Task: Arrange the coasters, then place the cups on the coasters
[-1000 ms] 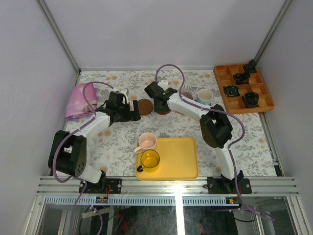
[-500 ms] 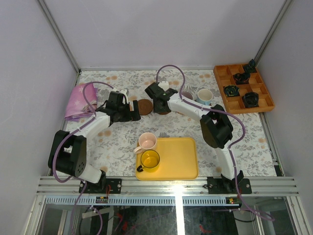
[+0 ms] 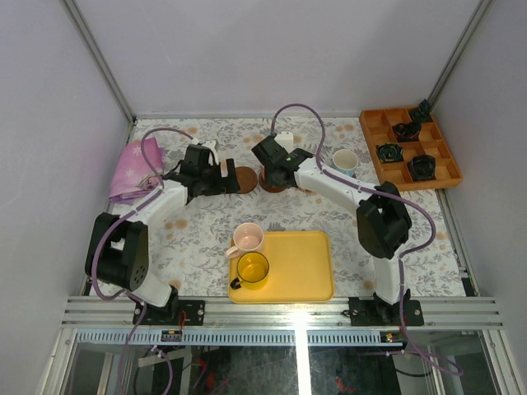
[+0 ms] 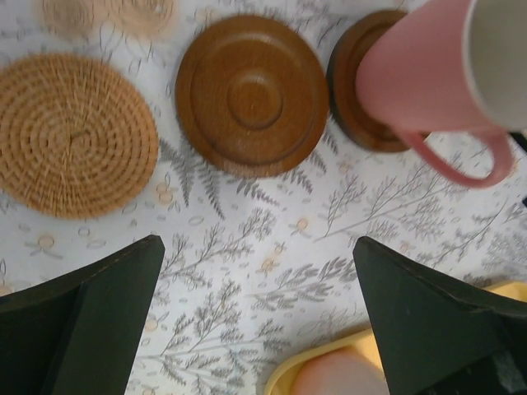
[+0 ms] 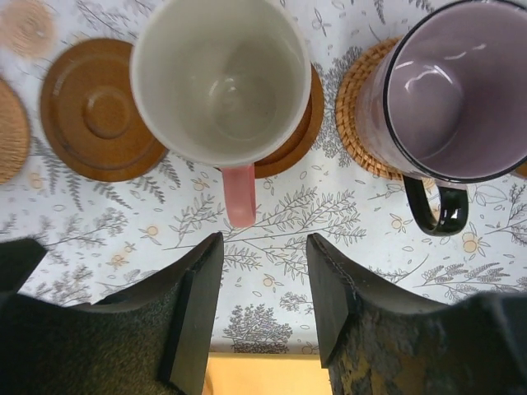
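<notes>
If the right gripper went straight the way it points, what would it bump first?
Probably the handle of the pink cup, straight ahead of the right gripper. Its height is hard to judge.

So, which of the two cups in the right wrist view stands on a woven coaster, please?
The black-handled grey-purple cup; the pink cup, white inside, stands on a smooth dark brown coaster.

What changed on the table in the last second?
The right pincer opened off the pink cup, now standing on its dark coaster, and that arm rose. The left pincer, open, edged toward the bare brown coaster. The yellow cup and tray stayed put.
</notes>
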Robot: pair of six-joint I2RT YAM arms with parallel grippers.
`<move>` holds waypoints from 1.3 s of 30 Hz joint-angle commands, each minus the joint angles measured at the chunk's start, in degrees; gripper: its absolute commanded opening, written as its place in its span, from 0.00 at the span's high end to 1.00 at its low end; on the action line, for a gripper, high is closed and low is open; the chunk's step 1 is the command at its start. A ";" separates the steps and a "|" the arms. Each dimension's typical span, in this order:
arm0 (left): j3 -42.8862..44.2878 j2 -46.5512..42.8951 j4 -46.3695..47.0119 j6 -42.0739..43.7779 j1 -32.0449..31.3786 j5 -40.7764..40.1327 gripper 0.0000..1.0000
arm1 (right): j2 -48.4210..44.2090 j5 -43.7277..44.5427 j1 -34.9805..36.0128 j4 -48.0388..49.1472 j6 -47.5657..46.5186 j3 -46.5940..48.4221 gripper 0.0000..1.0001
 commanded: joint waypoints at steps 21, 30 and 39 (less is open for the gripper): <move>-6.15 -19.76 -11.81 6.07 -0.77 2.89 0.00 | -23.30 10.19 0.79 15.05 -11.29 -16.74 0.47; -2.78 -31.20 -26.93 1.39 -5.08 4.65 0.00 | -24.18 10.18 0.71 15.87 -12.05 -18.08 0.47; -3.63 -28.29 -35.51 -8.82 -6.67 7.54 0.00 | -24.38 9.71 0.71 17.14 -14.01 -18.42 0.47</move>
